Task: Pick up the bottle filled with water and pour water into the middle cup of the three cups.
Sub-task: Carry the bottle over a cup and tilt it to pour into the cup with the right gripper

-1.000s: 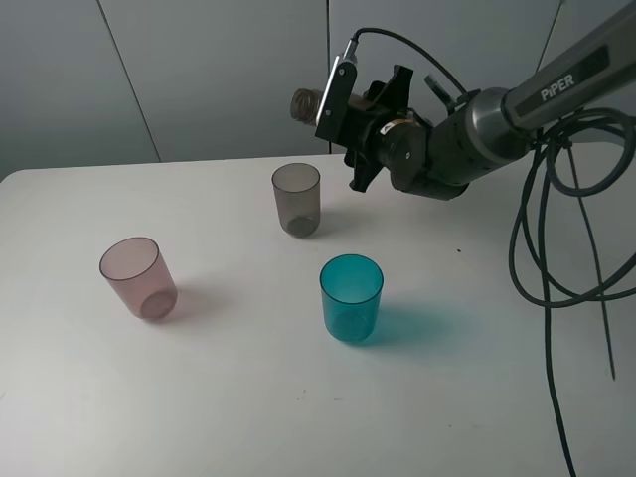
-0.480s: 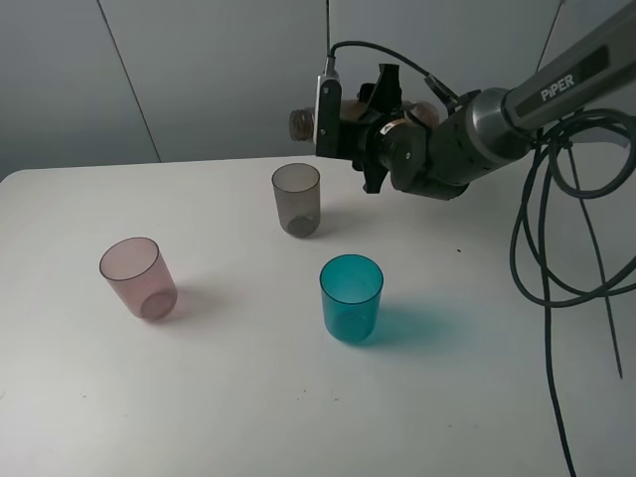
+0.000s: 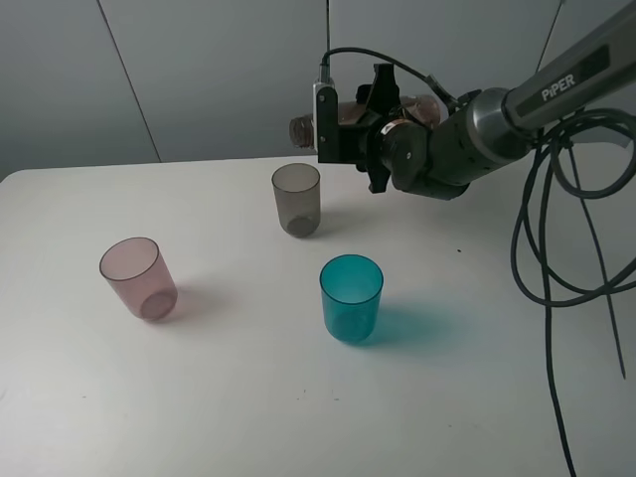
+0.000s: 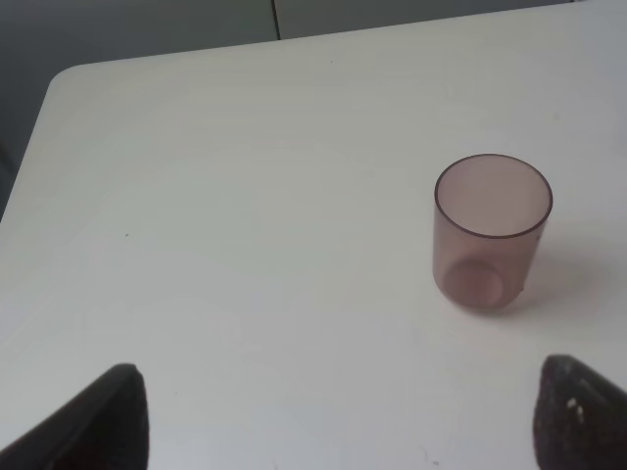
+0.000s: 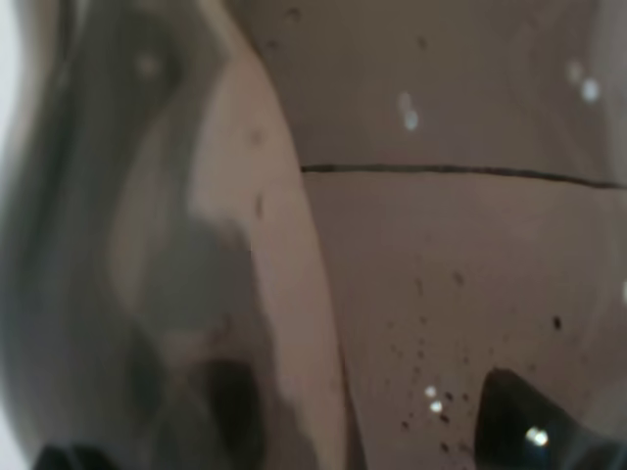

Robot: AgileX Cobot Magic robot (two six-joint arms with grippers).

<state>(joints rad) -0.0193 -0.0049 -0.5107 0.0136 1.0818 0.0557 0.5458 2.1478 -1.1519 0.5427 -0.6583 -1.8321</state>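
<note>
Slowly, then: treat this as the pour itself. Note the bottle (image 3: 302,129) lying almost level in the right gripper (image 3: 378,129), jaws clamped shut on its body, neck aimed toward 9 o'clock, mouth hanging above the middle cup (image 3: 296,199) and a touch toward 12 o'clock of its rim. Cannot make out any stream in either view; through the right wrist camera, nothing but smoky plastic and a few droplets. Bring the mouth over the cup's centre before tipping more, nudging toward 6 o'clock to land the water inside the rim and not behind it. Roll the wrist gently, in small steps, and expect a gulping surge from so narrow a neck. Lower the mouth nearer the rim to cut splashing, but avoid touching so light a tumbler and toppling it. Steer clear of the pink cup (image 3: 139,278) at 8 o'clock of the grey one and the teal cup (image 3: 351,298) at 5 o'clock. Leave the left gripper (image 4: 343,421) parked near the pink cup, fingers spread wide and holding nothing.
</note>
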